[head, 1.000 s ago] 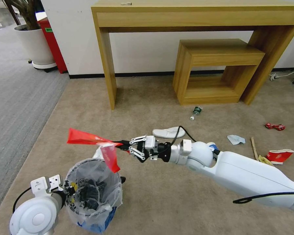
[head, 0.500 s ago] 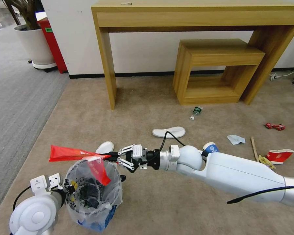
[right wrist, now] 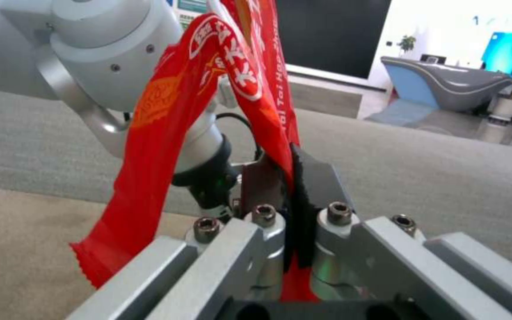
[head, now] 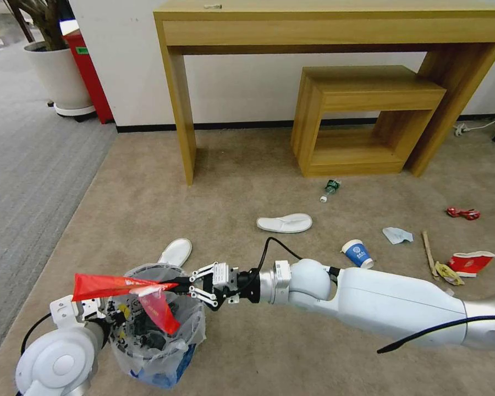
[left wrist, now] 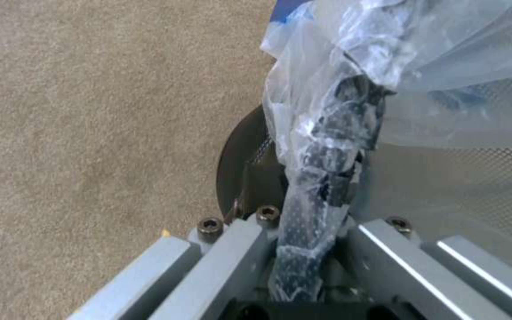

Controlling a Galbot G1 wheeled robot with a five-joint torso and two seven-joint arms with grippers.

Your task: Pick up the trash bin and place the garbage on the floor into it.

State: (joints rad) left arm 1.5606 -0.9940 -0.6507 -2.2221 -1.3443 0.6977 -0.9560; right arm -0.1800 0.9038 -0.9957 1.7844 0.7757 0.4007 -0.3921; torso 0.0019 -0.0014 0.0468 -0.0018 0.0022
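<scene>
The trash bin (head: 154,335), dark wire lined with a clear bag, stands on the beige floor (head: 247,181) at the lower left. My left gripper (head: 109,318) is shut on its rim (left wrist: 321,169). Over the bin's mouth my right gripper (head: 180,286) is shut on a long red wrapper (head: 113,286), which hangs folded from the pads (right wrist: 303,178). More garbage lies around: two white slippers (head: 284,223) (head: 176,252), a blue-white cup (head: 357,254), a tissue (head: 397,235), a stick (head: 428,247), a red cup (head: 470,262), another red wrapper (head: 463,213) and a bottle (head: 330,190).
A tall wooden desk (head: 335,27) and a lower wooden table (head: 368,115) stand against the far wall. Grey ribbed carpet (head: 22,154) runs along the left, with a white planter (head: 58,71) and a red box (head: 91,77) at its far end.
My right arm has swung left and lower, carrying the red wrapper from beside the bin to above its mouth. The blue-white cup behind the arm has come into sight.
</scene>
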